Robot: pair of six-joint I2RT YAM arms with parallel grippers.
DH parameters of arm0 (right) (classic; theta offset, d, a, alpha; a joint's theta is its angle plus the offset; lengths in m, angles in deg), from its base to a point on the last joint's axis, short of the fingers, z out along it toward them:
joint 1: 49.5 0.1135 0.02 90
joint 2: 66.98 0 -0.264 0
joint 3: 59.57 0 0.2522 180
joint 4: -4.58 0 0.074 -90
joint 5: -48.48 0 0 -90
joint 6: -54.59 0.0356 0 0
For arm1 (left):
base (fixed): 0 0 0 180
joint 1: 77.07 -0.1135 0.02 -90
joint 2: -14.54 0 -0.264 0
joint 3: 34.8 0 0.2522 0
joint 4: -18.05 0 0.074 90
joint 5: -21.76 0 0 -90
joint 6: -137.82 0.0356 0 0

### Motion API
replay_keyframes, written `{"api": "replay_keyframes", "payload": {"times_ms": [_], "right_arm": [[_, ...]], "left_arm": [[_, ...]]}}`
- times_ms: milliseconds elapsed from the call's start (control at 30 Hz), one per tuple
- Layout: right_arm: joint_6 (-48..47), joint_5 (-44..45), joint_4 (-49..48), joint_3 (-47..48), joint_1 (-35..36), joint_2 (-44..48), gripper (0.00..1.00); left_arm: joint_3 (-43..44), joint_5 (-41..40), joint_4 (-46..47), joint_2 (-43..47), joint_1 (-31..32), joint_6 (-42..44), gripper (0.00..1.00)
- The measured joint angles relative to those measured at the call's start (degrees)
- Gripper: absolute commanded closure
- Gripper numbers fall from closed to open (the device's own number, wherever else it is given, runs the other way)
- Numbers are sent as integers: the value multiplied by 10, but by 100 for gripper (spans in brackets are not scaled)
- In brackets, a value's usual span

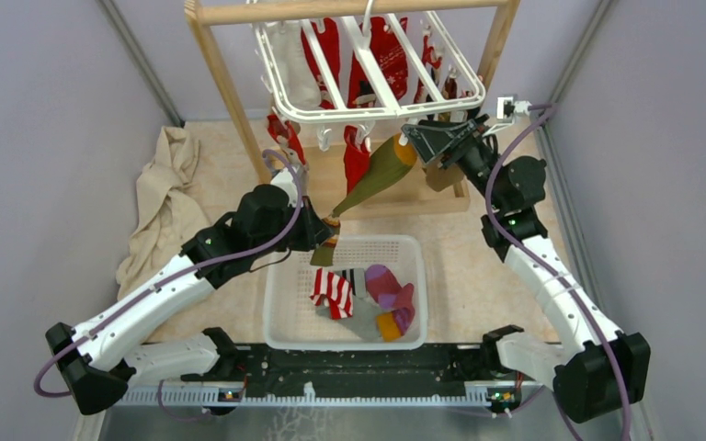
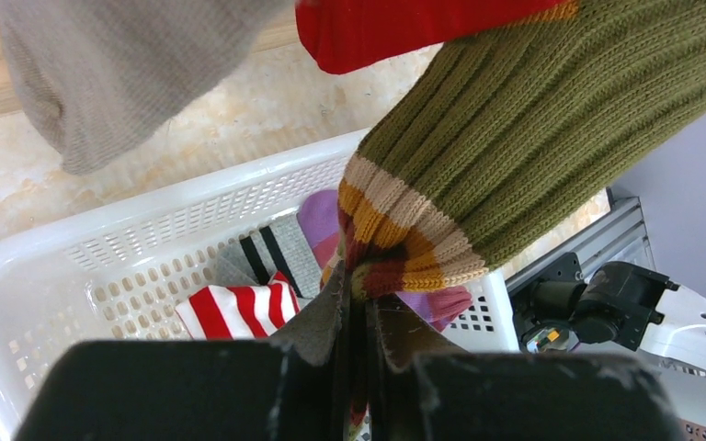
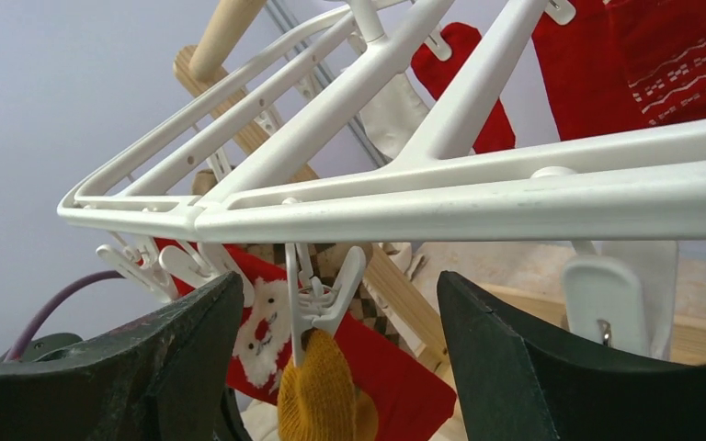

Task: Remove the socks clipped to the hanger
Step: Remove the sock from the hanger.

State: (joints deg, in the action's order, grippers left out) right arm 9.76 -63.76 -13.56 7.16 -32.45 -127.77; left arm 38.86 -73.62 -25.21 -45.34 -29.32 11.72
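The white slatted hanger [image 1: 368, 69] hangs from a wooden frame with several red socks [image 1: 381, 55] clipped to it. An olive-green sock [image 1: 375, 175] with an orange toe stretches from a front clip down to my left gripper [image 1: 324, 237]. In the left wrist view the left gripper [image 2: 363, 308] is shut on the sock's striped cuff [image 2: 395, 243]. My right gripper [image 1: 423, 138] is open at the hanger's front right corner. In the right wrist view its open fingers [image 3: 184, 354] flank a white clip [image 3: 317, 299] that pinches the sock's orange toe [image 3: 322, 395] under the hanger [image 3: 478, 197].
A white mesh basket [image 1: 280, 285] below holds a red-white striped sock [image 1: 333, 292], a magenta sock [image 1: 388, 285] and a grey one. A beige cloth [image 1: 161, 207] lies at the left. The wooden frame's post [image 1: 230, 87] stands left of the hanger.
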Motion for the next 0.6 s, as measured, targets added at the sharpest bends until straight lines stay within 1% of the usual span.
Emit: {"api": "replay_keyframes", "payload": {"times_ms": [400,600], "right_arm": [[0,9,-5,4,0,-28,27],[5,12,-30,4,0,-42,27]], "left_arm": [[0,5,1,0,0,0,90],[0,5,2,-1,0,0,90]]}}
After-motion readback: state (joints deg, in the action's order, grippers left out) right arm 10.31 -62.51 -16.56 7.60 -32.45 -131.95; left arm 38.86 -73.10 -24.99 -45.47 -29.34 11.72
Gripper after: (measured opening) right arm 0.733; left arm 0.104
